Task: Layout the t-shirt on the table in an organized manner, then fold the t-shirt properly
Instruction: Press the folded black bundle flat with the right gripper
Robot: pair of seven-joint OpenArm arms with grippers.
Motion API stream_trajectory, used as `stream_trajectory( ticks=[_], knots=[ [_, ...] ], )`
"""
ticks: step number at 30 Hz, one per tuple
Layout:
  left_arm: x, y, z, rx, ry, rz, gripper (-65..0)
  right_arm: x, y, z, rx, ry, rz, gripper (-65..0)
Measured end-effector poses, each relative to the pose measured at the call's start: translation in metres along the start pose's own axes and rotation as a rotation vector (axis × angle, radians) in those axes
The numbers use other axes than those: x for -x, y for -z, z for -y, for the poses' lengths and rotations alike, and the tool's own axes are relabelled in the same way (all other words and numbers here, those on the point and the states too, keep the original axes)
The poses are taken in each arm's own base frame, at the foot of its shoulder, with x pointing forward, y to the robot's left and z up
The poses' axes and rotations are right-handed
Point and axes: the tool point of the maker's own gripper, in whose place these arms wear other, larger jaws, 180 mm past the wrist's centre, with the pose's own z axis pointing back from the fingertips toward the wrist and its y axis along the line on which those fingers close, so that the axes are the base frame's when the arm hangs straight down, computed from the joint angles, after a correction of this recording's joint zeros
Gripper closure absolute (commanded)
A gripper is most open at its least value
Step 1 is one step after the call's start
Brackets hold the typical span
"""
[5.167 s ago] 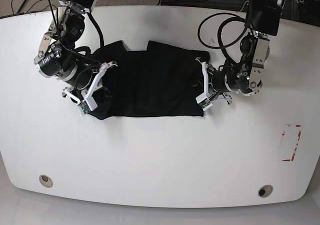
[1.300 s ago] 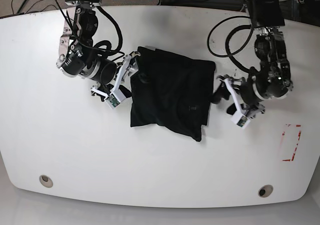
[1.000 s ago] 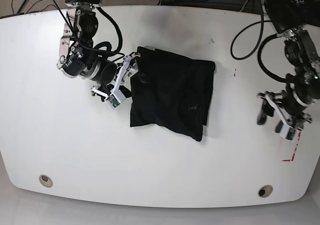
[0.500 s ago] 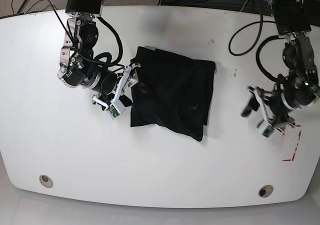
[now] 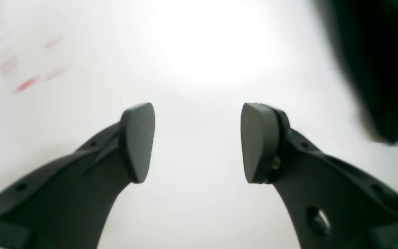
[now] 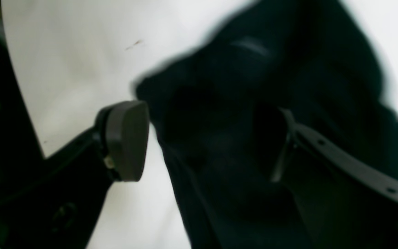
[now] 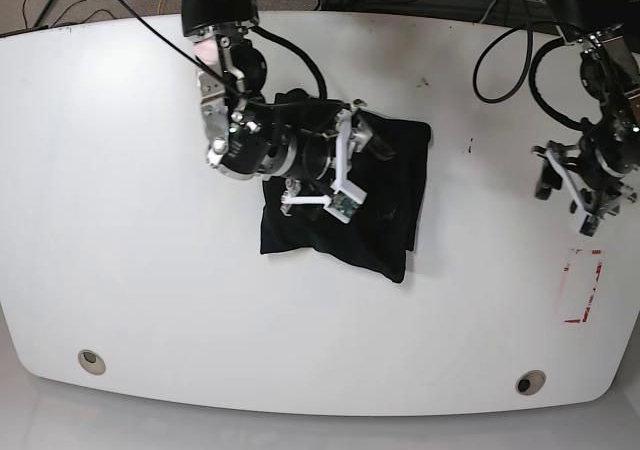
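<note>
Right gripper [image 7: 340,165] hangs open over my folded shirt [image 7: 385,230], hiding its top-left part. Left gripper [image 7: 570,185], jaws apart and empty, sits near the table's [image 7: 150,300] right edge; wrist views are blurred.

No writing, brand or number can be read anywhere. The only sign is a small red-outlined rectangle [image 7: 583,286] marked on the white table [image 7: 120,270] at the right edge of the base view; it shows as blurred red dashes at the upper left of the left wrist view.
</note>
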Motion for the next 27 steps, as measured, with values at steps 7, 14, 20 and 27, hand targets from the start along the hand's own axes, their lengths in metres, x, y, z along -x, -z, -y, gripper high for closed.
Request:
stream_trajectory(
  ticks=[7, 14, 20, 27],
  knots=[
    [0.002, -0.024, -0.046, -0.122, -0.062, 0.029, -36.7, -0.028, 0.022, -0.030, -0.011, -0.130, 0.033, -44.5],
    [0.012, -0.036, -0.062, -0.164, -0.080, 0.014, -36.7, -0.029, 0.027, -0.032, 0.014, -0.179, 0.024, -44.5],
    [0.011, -0.047, -0.076, -0.198, -0.051, 0.008, -36.7, -0.010, 0.040, -0.030, -0.005, -0.139, -0.015, -44.5],
    [0.024, -0.043, -0.068, -0.180, -0.058, -0.028, -36.7, 0.010, 0.055, -0.038, -0.048, -0.083, -0.017, -44.4]
  ],
)
